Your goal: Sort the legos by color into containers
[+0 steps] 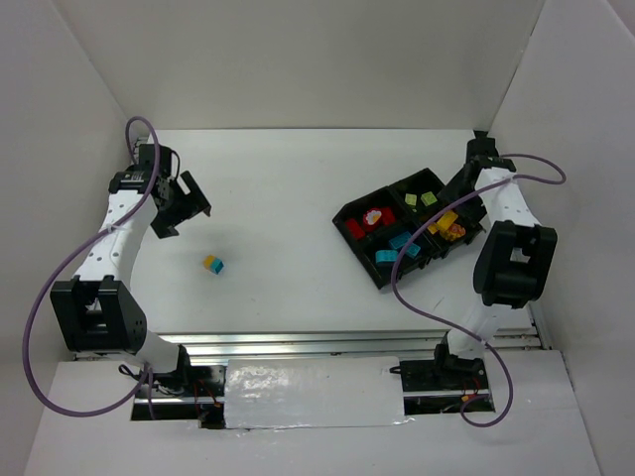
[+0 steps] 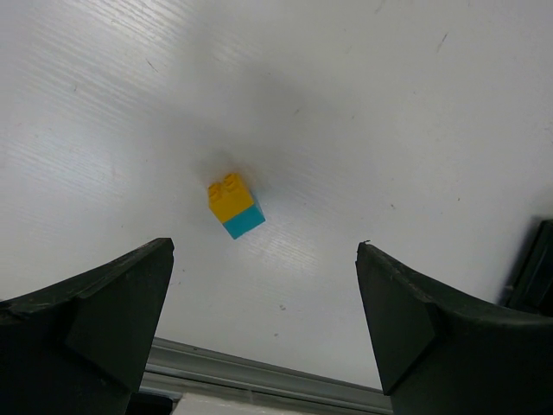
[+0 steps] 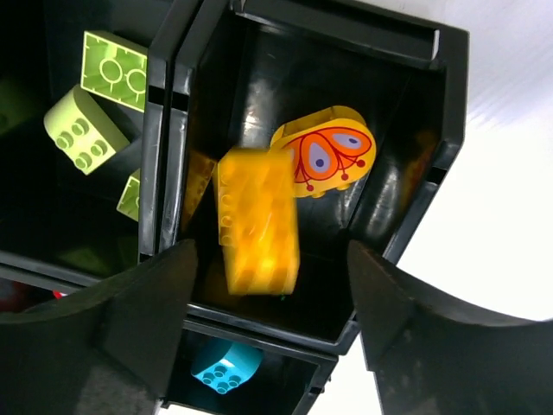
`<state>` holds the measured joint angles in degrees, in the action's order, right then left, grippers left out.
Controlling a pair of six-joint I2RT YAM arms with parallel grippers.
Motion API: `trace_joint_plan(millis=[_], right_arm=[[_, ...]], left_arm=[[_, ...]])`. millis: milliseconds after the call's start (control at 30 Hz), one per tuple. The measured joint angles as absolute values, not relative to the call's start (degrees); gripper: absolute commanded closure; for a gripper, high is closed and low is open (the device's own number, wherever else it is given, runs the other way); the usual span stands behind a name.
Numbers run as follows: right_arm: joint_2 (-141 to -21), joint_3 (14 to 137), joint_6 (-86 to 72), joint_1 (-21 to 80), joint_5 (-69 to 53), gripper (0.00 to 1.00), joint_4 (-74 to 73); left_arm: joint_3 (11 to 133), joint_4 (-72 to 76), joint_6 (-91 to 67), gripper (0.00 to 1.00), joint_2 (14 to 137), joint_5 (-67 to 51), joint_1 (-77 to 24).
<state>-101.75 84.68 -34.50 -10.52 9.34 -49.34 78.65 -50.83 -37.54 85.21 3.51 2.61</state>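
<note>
Yellow-orange brick (image 3: 257, 223): blurred, lying free between fingers of right gripper (image 3: 272, 255), above tray compartment (image 3: 406, 112) that holds butterfly-printed yellow piece (image 3: 327, 156). Right jaws apart, gripping nothing. Green bricks (image 3: 78, 130) in next compartment, behind divider (image 3: 164, 130).
Risk: brick is close to divider; could strike its edge and tip into green side.

Only loose piece seen: yellow-and-cyan brick (image 2: 234, 206) on table (image 2: 389, 104), well apart from tray (image 1: 349, 220). Left gripper (image 2: 265, 249) hangs above it, wide open, empty.
Risk: two colours, so right compartment unclear; off-centre closing may push brick away.
</note>
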Motion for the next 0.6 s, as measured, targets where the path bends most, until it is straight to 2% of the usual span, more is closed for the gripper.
trace_joint_plan(millis=[67, 100, 300, 467, 600], right_arm=[[-102.0, 84.8, -34.5, -10.5, 8.9, 0.15, -49.4], [-102.0, 84.9, -34.5, -10.5, 8.8, 0.01, -49.4], [-102.0, 90.6, -33.5, -6.2, 11.1, 0.0, -51.0], [-101.1, 94.0, -32.4, 4.6, 10.9, 0.0, -50.0], [-100.0, 93.9, -31.9, 11.3, 6.3, 0.0, -49.3]], left_arm=[[78.6, -51.0, -37.6, 0.01, 85.2, 3.8, 2.9], [78.6, -50.9, -37.6, 0.0, 85.2, 3.8, 3.2], [77.1, -51.1, -37.6, 0.01, 84.9, 4.2, 3.8], [75.1, -52.0, -37.7, 0.01, 84.9, 4.3, 4.0], [72.9, -52.6, -38.0, 0.0, 85.0, 3.7, 4.0]])
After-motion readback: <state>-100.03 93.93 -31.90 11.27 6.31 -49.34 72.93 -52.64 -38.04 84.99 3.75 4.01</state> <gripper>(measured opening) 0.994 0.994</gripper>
